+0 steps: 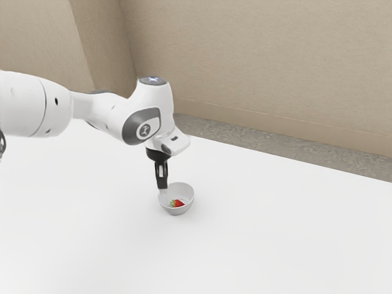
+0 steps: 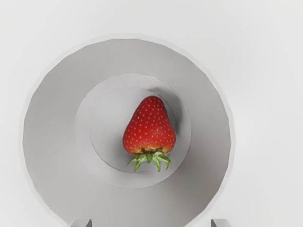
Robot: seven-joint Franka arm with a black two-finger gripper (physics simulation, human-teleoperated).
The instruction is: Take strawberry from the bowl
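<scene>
Jaws: released, empty; gripper (image 1: 162,185) tips well apart, at the bowl's far-left rim as the exterior view has it.
Strawberry: inside, on the bowl floor; strawberry (image 2: 149,127) lies below the jaws, toward the exterior view's right and near side.
Long axis: leafy end toward the gripper; closing line judged to cross the width.
Bowl (image 1: 185,209): upright on table (image 1: 257,245).
Obscured: fingers cut off in wrist view; strawberry's underside hidden.

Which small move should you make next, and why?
I'd probably shift my gripper slightly toward the middle of the bowl before lowering: it hangs open above the side nearer my arm, while the strawberry lies farther in, on the bottom.
</scene>
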